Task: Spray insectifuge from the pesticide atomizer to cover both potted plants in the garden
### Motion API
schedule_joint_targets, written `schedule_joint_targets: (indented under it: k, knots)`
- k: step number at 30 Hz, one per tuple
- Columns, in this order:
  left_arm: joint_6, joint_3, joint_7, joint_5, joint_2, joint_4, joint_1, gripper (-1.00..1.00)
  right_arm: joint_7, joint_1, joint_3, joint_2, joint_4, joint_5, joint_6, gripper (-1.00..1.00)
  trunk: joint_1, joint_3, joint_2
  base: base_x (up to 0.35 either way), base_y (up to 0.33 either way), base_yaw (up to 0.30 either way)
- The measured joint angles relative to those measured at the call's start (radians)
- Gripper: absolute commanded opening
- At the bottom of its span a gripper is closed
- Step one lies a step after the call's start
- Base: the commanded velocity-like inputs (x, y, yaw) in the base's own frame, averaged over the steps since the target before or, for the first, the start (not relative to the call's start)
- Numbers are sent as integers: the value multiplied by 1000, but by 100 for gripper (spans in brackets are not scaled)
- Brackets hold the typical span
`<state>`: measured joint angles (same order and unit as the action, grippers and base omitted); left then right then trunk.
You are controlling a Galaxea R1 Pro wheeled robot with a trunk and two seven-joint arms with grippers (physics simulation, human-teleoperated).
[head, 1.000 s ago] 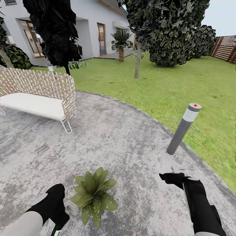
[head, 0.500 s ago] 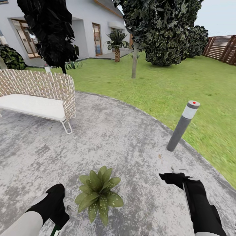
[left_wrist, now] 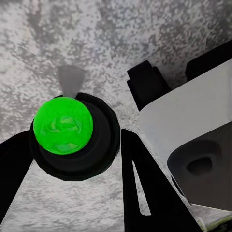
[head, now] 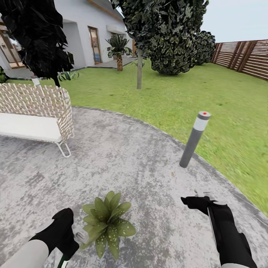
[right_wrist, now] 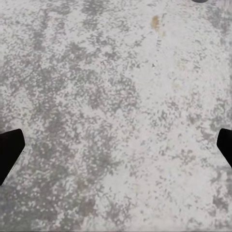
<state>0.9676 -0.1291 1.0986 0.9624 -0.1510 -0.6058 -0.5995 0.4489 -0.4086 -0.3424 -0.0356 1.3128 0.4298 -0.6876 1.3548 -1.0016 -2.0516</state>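
Left gripper (head: pixel 69 238) clamped on atomizer (left_wrist: pixel 193 140), low beside plant (head: pixel 106 223) on patio (head: pixel 130 156); leaves carry whitish specks, so this one looks partly sprayed; second plant left, by my guess; right gripper (head: pixel 193 201) spread wide, empty.

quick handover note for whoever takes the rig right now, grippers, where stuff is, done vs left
Left gripper: shut on the pesticide atomizer, its green and black body showing in the left wrist view, held low beside the potted plant.
Right gripper: open, nothing in it, over bare patio.
Done: atomizer picked up; whitish insectifuge specks dot the near leaves of this plant.
Left: far leaves look barely speckled, so finish covering it, then go on to the second plant.
Nearby: grey bollard lamp at the patio edge, wicker bench to the left.
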Motion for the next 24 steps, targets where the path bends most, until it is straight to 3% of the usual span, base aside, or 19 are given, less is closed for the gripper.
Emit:
schedule_joint_targets:
  k: [13,20,24]
  knots:
    - [0,0,-1,0,0,-2,0,-100,0,0,0,0,0,0,0,100,0,0,0,0,294,-1]
    - [0,-2,0,0,0,-1,0,-100,1,0,0,0,0,0,-1,100,0,0,0,0,18,-18]
    - [-1,-2,-1,0,0,-1,0,-100,1,0,0,0,0,0,0,100,0,1,0,0,49,-199]
